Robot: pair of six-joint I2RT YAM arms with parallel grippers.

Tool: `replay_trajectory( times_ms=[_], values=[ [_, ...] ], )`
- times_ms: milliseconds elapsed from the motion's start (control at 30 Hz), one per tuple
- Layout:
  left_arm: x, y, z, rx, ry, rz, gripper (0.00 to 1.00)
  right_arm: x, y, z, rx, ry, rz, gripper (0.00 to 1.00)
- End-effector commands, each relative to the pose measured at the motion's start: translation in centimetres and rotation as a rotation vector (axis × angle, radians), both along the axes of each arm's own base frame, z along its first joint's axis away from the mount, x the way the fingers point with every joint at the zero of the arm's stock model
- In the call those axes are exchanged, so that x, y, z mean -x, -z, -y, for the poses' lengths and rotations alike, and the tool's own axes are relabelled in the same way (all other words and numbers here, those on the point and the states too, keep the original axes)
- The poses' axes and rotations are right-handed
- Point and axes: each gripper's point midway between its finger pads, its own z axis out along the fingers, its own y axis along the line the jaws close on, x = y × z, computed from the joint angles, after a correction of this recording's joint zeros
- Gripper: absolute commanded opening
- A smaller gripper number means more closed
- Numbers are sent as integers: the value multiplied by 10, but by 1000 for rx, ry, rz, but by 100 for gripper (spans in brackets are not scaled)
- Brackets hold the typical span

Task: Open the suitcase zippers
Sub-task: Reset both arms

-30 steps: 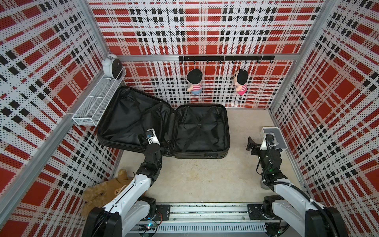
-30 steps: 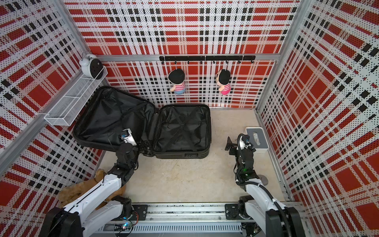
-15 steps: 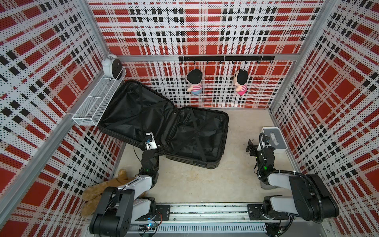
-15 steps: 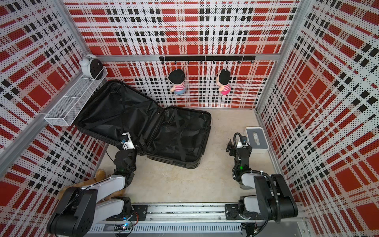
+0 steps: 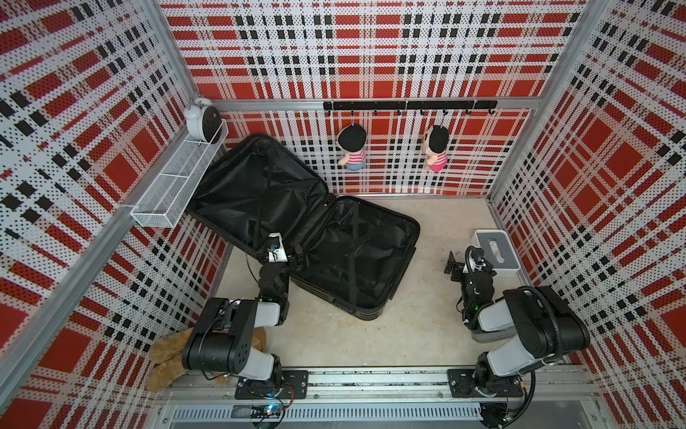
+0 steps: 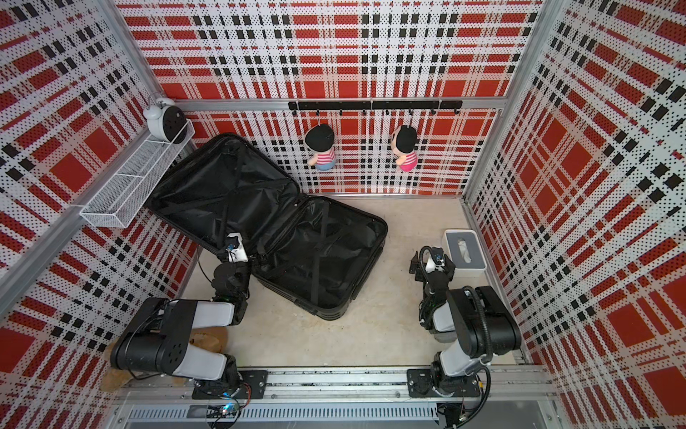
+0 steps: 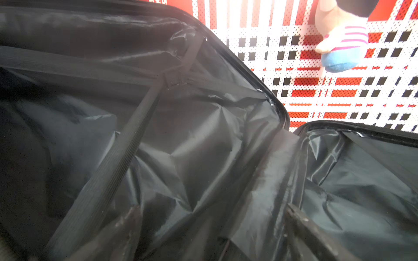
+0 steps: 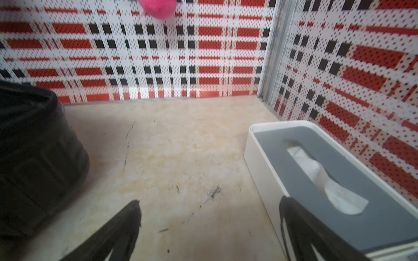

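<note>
On the beige floor of the plaid-walled cell, toward the back left, the big black hard-shell suitcase (image 5: 352, 252) (image 6: 315, 256) was lying wide open in both top views. One half sat flat on the floor, and the other was tipped up against the left wall, just under the white wire-mesh basket (image 5: 178, 185). You could see crinkly black fabric lining and crossed straps in both halves. The thin black zipper track (image 7: 362, 128) ran along the rims of the two parted shells. I honestly couldn't pick out the pulls anywhere. The left gripper (image 7: 213, 226) (image 5: 295, 258) was right at the near edge of the case, over the fabric hinge strip between the halves. Its jaws were spread wide with only lining showing between them, so it wasn't gripping anything. The right gripper (image 8: 210, 219) (image 5: 454, 265) was well apart from the suitcase on the other side, over bare floor. Its jaws were also fully apart and empty, and it sat just beside the white rectangular tissue box (image 8: 255, 162) (image 5: 482, 234) with the grey slotted lid. As for the other stuff, a white round alarm clock (image 5: 202, 119) was perched at the far end of the basket. Two small black-haired plush dolls (image 5: 352, 146) (image 5: 436, 148) hung from the black hook rail (image 5: 408, 105) on the back wall. A tan plush bear (image 5: 167, 353) was slumped in the near left corner behind the left arm's base.
</note>
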Motion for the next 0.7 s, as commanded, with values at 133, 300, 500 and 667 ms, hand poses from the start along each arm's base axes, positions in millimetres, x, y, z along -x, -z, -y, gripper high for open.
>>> replay_trajectory(
  times_ms=[133,300,500,667],
  values=[
    [15,18,-5,43,31,16,98,-23,-14,3,-7,-25,15,100],
    [15,18,-6,45,28,14,98,-22,-14,4,-8,-21,11,100],
    [15,18,-6,45,27,17,98,-22,-14,4,-5,-24,13,100],
    [15,18,-6,46,28,16,98,-23,-14,-5,2,-74,10,100]
  ],
)
